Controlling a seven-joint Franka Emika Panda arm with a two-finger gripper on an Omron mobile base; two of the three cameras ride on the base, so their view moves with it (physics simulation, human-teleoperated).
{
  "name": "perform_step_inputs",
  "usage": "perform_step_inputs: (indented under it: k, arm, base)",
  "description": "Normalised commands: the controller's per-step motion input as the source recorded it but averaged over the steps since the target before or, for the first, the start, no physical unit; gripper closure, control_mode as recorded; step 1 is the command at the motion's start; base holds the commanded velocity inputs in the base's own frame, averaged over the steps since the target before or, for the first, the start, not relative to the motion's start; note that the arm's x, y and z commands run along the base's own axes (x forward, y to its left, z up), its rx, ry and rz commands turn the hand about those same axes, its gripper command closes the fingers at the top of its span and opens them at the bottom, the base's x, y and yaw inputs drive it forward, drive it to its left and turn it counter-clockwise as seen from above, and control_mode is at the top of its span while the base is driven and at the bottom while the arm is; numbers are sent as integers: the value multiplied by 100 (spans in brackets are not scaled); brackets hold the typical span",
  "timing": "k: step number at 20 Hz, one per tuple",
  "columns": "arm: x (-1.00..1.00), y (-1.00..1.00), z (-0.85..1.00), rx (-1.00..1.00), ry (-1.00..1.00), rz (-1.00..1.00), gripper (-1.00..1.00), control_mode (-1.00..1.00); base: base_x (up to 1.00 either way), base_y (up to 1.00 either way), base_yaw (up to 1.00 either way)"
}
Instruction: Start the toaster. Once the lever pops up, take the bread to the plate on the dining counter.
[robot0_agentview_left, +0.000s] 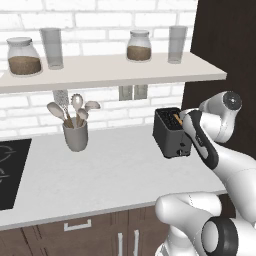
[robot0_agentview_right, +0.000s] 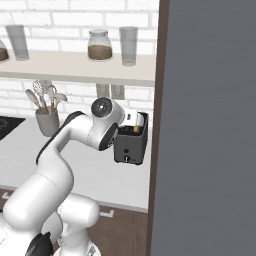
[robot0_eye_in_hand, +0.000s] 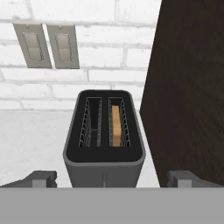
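A: What is the biggest thing there?
B: The wall (robot0_agentview_left: 30, 112) of white brick, matte and evenly jointed, and beside it a tall dark wood-grain panel (robot0_eye_in_hand: 192, 87). Below runs a smooth pale worktop (robot0_agentview_left: 115, 175) with a long white shelf (robot0_agentview_left: 100, 70) above it, carrying glass jars and tumblers.

A: And the toaster?
B: The toaster (robot0_eye_in_hand: 104, 144) is a boxy dark grey block with rounded corners, standing on the worktop close beside the dark panel. It has two long slots lined with wire guides.

A: Where is the bread?
B: The bread (robot0_eye_in_hand: 116, 126) sits upright in the slot nearer the panel, a thin golden-brown slice with its top edge up at the rim.

A: The gripper?
B: The gripper (robot0_eye_in_hand: 111, 178) hangs just above the toaster's near end, fingers (robot0_eye_in_hand: 41, 178) spread wide to either side, holding nothing.
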Motion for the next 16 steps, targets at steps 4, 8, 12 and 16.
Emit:
perform_step_inputs:
  k: [4,8,12,16]
  arm:
    - [0,0,0,0,0,0,-100,-100]
    - [0,0,0,0,0,0,-100,-100]
    - [0,0,0,0,0,0,-100,-100]
    - [0,0,0,0,0,0,-100,-100]
  base:
    - [0,0,0]
    - [0,0,0]
    - [0,0,0]
    - [0,0,0]
